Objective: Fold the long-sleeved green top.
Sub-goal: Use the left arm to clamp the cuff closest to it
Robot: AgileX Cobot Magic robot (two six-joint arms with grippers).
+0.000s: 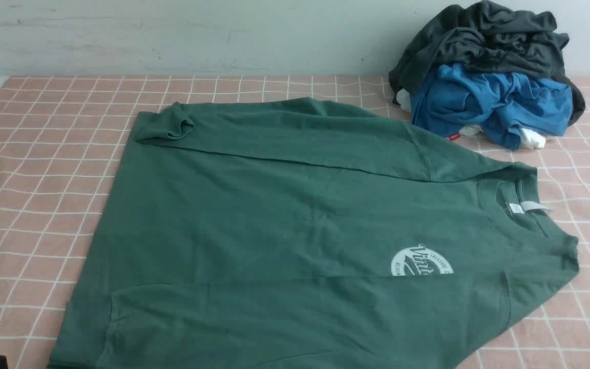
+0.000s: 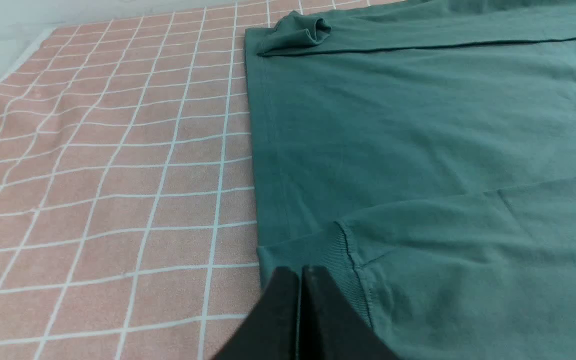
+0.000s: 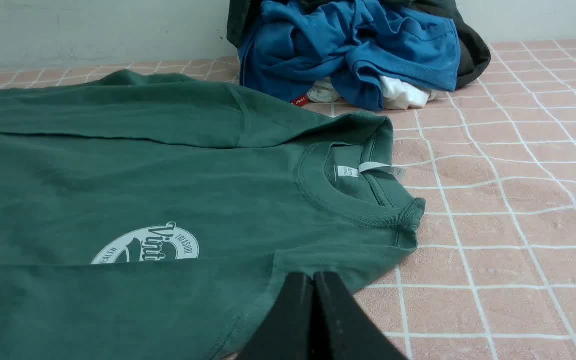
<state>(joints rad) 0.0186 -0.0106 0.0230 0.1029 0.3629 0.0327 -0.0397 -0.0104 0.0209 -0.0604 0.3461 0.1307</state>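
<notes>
Just past the closed left gripper (image 2: 300,274) and right gripper (image 3: 314,278), the green top (image 1: 285,215).

Only the tips of my left gripper (image 2: 300,272) and right gripper (image 3: 314,276) show; the picture edge cuts off the rest. On the green top (image 1: 274,215), the folded near sleeve (image 1: 300,318) hides the lower half of the logo (image 1: 420,260). I can't read the neck label (image 1: 516,207). The white garment (image 1: 530,137) is mostly buried under the blue garment (image 1: 489,100).

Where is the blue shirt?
In the front view the blue shirt sits far right by the wall, heaped under a dark garment, just beyond the collar end of the green top.
</notes>
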